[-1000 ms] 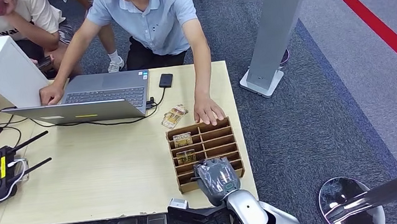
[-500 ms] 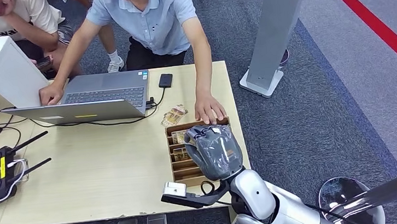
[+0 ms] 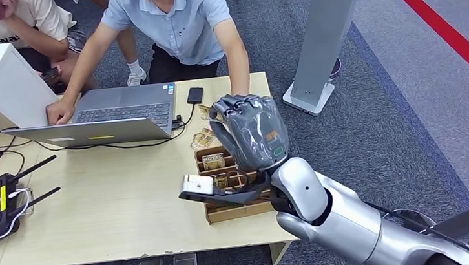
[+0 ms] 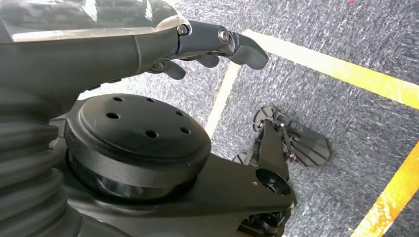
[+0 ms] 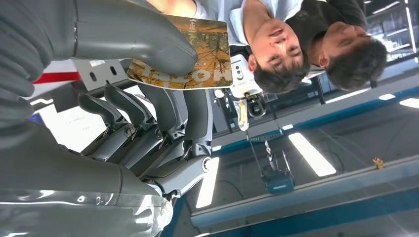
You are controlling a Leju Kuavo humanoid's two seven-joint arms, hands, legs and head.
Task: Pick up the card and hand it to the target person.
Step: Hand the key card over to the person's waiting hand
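The right hand (image 3: 251, 134) is raised above the far end of the wooden card rack (image 3: 239, 205), thumb and fingers (image 5: 148, 123) clamped on a brown-and-gold card (image 5: 190, 54). The card's pale lettering is partly covered. The person in the light blue shirt (image 3: 175, 18) leans over the table (image 3: 96, 204) just beyond. The left hand (image 4: 207, 49) hangs over carpet, fingers apart, holding nothing.
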